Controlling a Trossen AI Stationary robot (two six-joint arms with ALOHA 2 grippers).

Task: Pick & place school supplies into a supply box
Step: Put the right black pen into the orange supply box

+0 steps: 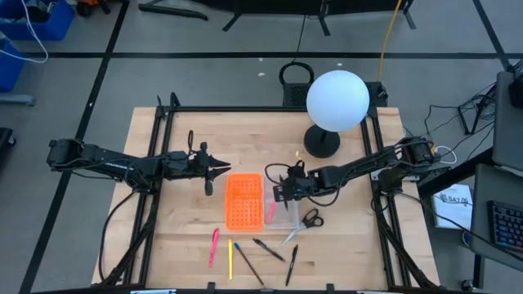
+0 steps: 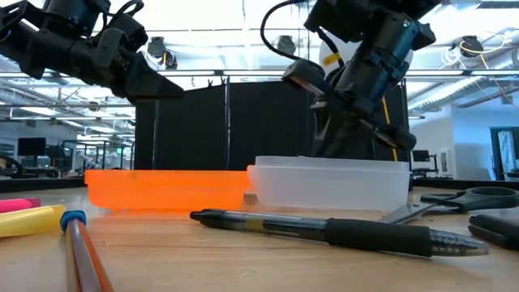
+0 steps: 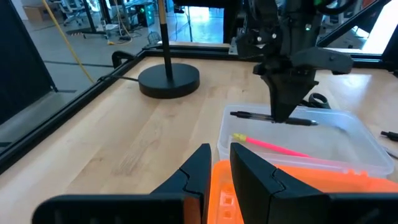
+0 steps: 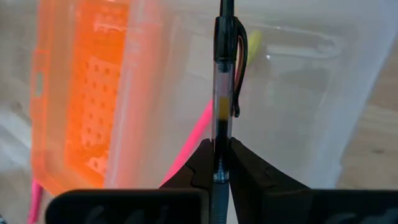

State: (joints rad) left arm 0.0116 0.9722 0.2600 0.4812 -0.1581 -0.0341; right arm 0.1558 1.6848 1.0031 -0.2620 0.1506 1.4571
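Right pincer [image 4: 221,163], clamped on a dark pen [image 4: 222,93], holds it low over the clear supply box [image 1: 283,214] at frame centre, apparently for release beside the pink pen [image 3: 273,145] inside. Left pincer [image 1: 214,169], together, waits beside the orange lid [image 1: 243,201].

Right arm: reaches in from right edge of desk, elbow bent, wrist pitched down. Right tool [image 4: 222,163] points downward, fingers [image 4: 200,167] pressed against opposite sides of black pen [image 4: 224,93] (pen lies crosswise to fingers, clip outward). Left arm: stretched nearly straight from left edge, held level above desk. Left tool [image 3: 219,163] raised clear of surface, fingers [image 3: 194,169] drawn together with only narrow slit between tips, nothing between them.
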